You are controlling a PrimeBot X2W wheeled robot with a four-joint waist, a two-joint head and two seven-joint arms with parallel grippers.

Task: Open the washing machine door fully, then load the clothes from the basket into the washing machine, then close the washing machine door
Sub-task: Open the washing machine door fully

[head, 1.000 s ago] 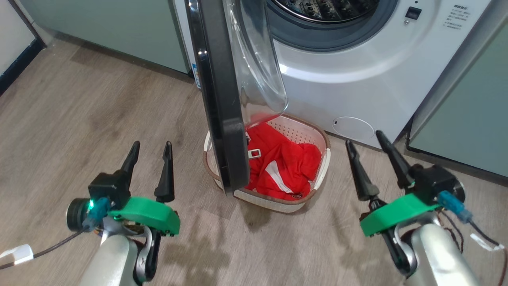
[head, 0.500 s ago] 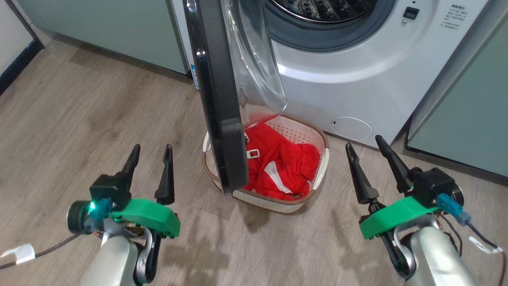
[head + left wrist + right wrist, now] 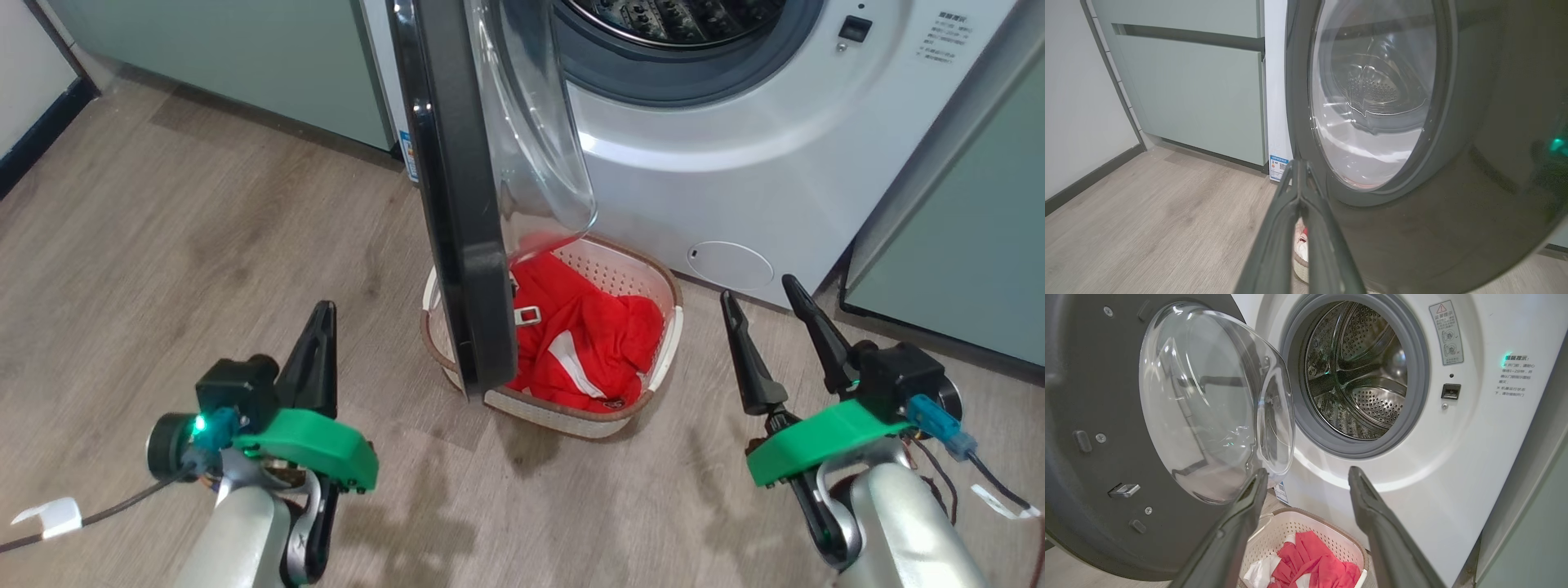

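Left gripper (image 3: 325, 310) is clenched, its two dark fingers pressed flat together with nothing between them, and it hangs over the wooden floor (image 3: 163, 245) just left of the washing machine door (image 3: 457, 204), apart from it. From the left wrist view the closed tips point toward the lower left of the door's glossy black rim. Right gripper (image 3: 757, 288) is released, its fingers spread wide and empty, above the floor to the right of the basket (image 3: 668, 339) and near the small round white flap (image 3: 729, 264) low on the washing machine (image 3: 735, 188). The door stands swung out from the machine's front, seen nearly edge-on from the head view, with its clear glass bowl bulging to the right, toward the open drum (image 3: 1359, 375) and the grey seal (image 3: 1414, 416) around it. The door's lower edge hangs over the left side of the basket. The basket sits on the floor close against the foot of the machine, below the drum opening, and the clothes (image 3: 588, 343) lie crumpled inside it, red with white stripes. Pale green cabinets (image 3: 245, 57) flank the machine on both sides.
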